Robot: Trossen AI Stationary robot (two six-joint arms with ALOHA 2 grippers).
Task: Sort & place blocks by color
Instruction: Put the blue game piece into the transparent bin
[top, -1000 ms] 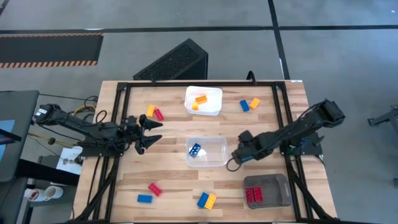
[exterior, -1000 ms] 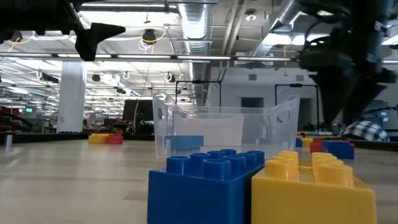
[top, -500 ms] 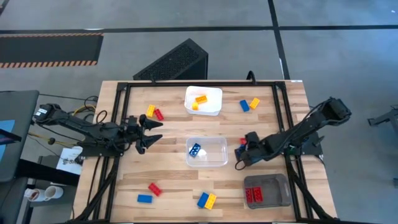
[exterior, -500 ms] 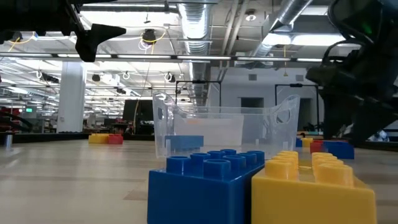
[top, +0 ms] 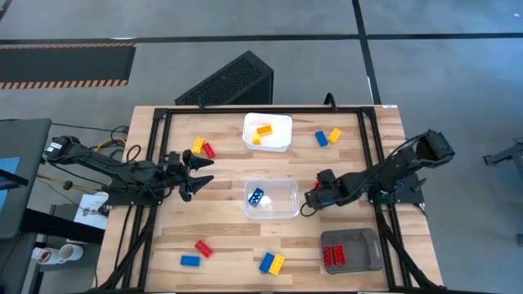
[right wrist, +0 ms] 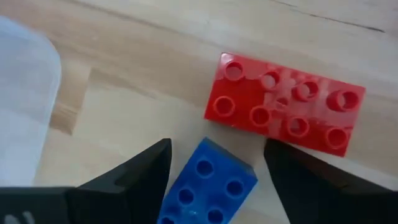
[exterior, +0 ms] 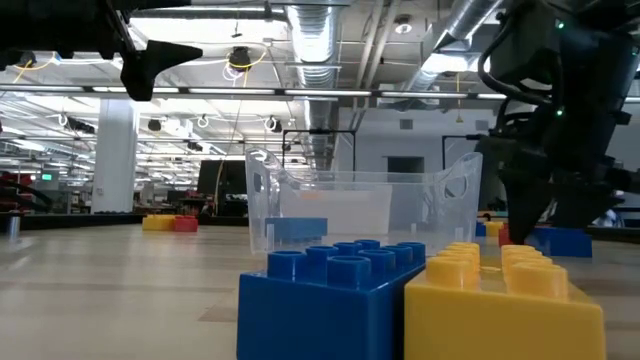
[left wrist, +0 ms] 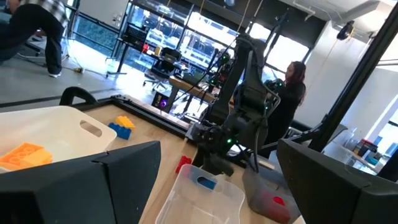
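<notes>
Two arms share the wooden tabletop, and we see the right end effector low beside the clear tray, its fingers spread. In its wrist view a blue block sits between the two dark fingers, not yet pinched, with a red block lying just beyond it on the wood.

The left end effector hangs above the tabletop's left side, fingers spread and holding nothing, near a yellow and red pair of blocks.

The other blocks are spread about. We find orange ones in the white tray, one blue one in the clear tray, and red ones in the grey tray. A blue and yellow pair lies near the far right. At the near edge we see a red block, a blue block, and a joined blue and yellow pair.
</notes>
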